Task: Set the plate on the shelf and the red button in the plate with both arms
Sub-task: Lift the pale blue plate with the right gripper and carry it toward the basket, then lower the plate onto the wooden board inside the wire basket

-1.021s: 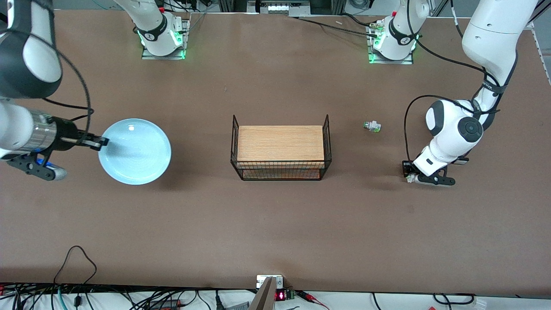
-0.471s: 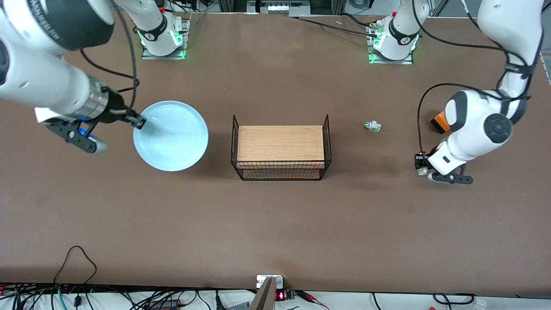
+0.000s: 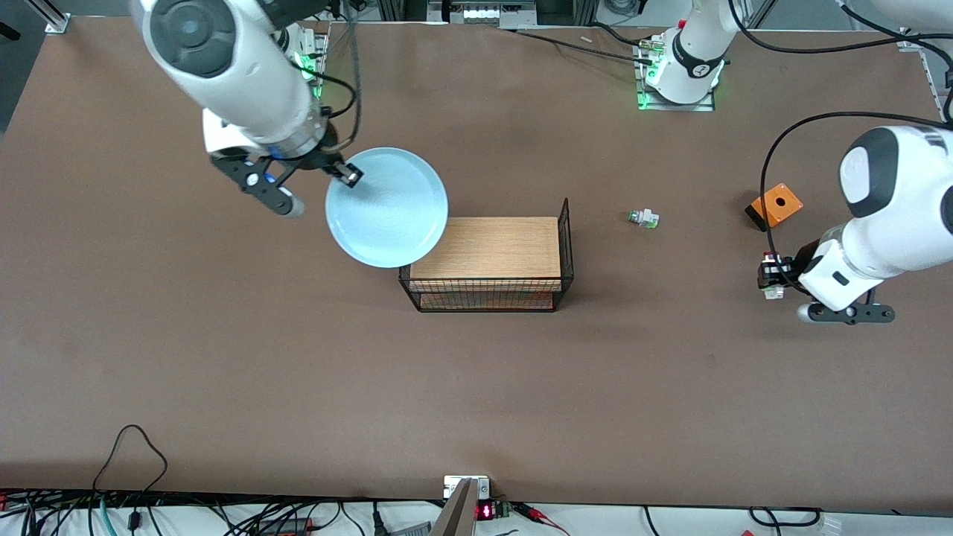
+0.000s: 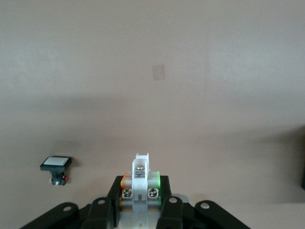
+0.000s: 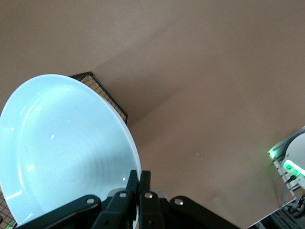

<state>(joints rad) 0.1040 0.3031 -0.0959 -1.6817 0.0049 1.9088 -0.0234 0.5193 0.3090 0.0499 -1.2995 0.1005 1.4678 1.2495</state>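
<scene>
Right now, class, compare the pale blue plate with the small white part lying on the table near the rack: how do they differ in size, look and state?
The plate is wide, round and pale blue; the white part is tiny, blocky, white with green bits.
The plate is held up at its rim by the right gripper, overlapping one end of the wire rack; the white part lies ungripped on the table, toward the left arm's end.

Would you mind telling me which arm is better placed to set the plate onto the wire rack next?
The right arm. Its hand is shut on the plate, which already overlaps the rack. The left hand, toward the left arm's end of the table, holds the red button.
</scene>
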